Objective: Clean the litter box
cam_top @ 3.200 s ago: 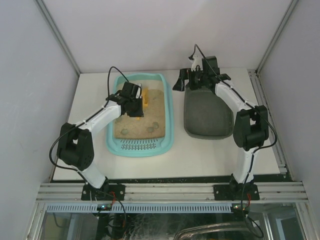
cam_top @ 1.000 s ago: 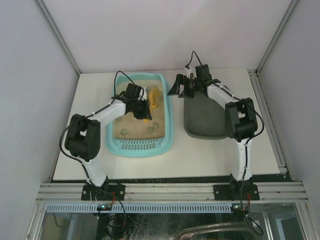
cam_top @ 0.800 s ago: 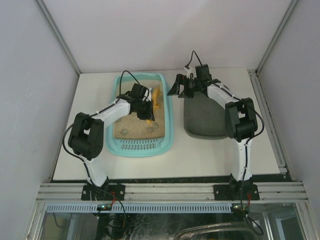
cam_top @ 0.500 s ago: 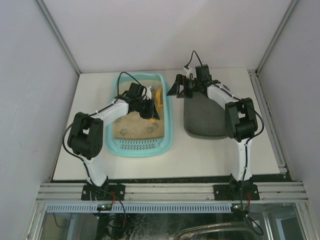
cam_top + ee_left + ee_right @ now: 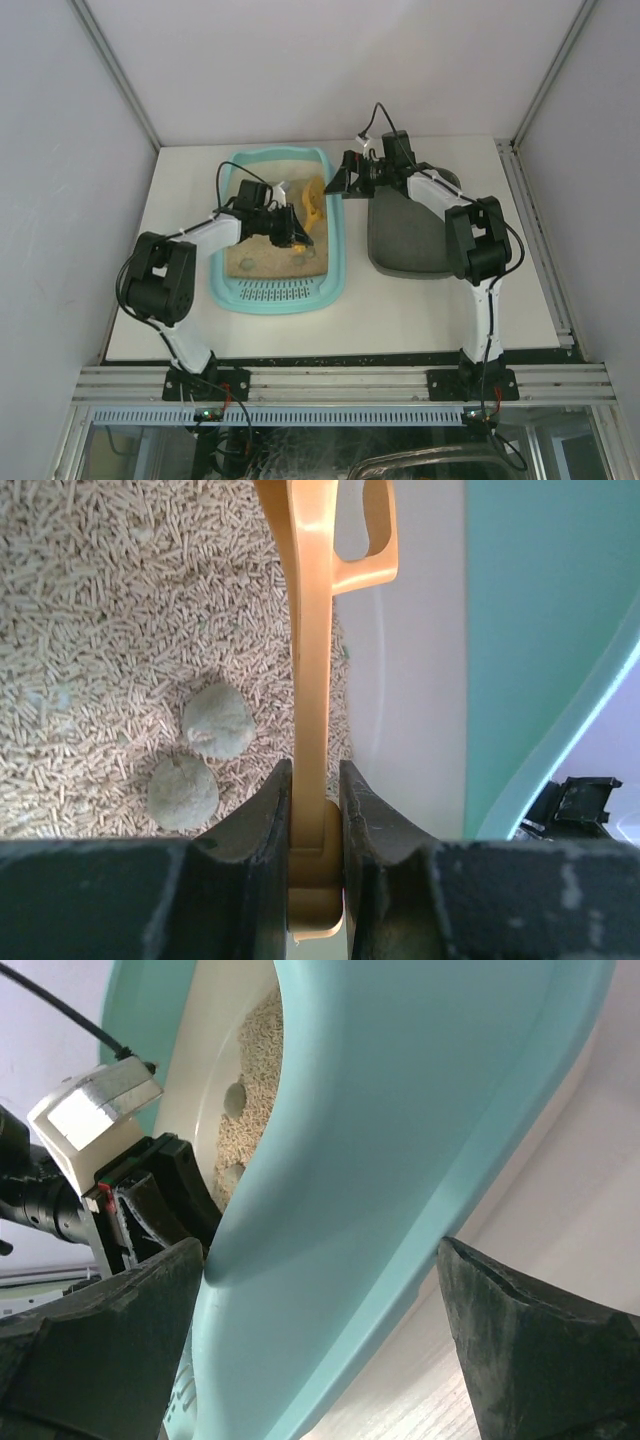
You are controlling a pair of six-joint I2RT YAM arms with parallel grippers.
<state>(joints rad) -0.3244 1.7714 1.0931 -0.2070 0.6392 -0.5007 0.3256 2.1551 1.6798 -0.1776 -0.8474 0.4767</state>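
The turquoise litter box (image 5: 338,250) holds tan pellet litter and lies left of centre. My left gripper (image 5: 286,228) is over its right half, shut on the handle of an orange scoop (image 5: 311,199). In the left wrist view the scoop's handle (image 5: 311,710) runs up from between the fingers. Two grey-green clumps (image 5: 217,721) lie on the litter to its left. My right gripper (image 5: 343,182) is at the box's far right rim. In the right wrist view (image 5: 320,1340) it is wide open, and the turquoise rim (image 5: 400,1130) lies between its fingers.
A dark grey tray (image 5: 415,238) lies right of the litter box, under my right arm. The box's slotted grate (image 5: 278,293) is at its near end. White walls enclose the table on three sides.
My left gripper has swung the scoop from the box's middle to its right side and drawn back a little. My right gripper has shifted left, onto the box's right rim.
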